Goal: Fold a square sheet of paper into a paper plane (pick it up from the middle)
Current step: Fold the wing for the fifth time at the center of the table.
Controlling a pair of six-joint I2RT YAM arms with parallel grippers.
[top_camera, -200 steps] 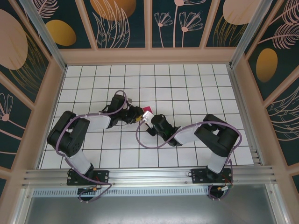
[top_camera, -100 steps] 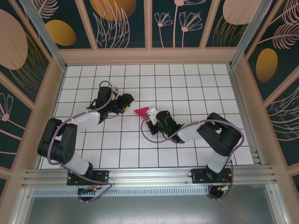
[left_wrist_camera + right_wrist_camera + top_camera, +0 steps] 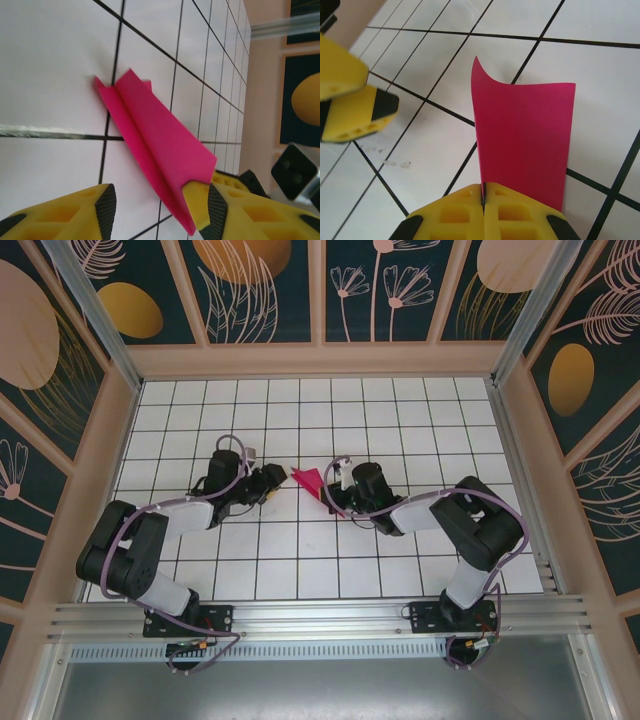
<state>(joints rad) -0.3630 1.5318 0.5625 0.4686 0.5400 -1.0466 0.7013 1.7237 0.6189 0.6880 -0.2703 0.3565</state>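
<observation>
The sheet of paper [image 3: 307, 479] is a narrow magenta-pink dart with a centre crease, a paper plane shape held just above the tiles between the two arms. My right gripper [image 3: 483, 192] is shut on its lower fold, and the wing [image 3: 525, 130] spreads away from the fingers. My left gripper [image 3: 157, 207] stands open with nothing between its fingers. In the top view the left gripper [image 3: 274, 483] is left of the paper and the right gripper [image 3: 330, 481] is right of it.
White tiled floor [image 3: 300, 550] with black grid lines runs under both arms. Beige walls [image 3: 320, 360] with dark flower panels close in the back and sides. An aluminium rail [image 3: 320, 615] runs along the near edge at the arm bases.
My left gripper has opened and let go of the paper, drawing back to the left. The right gripper keeps the paper and its wrist has swung rightward and further from the bases.
</observation>
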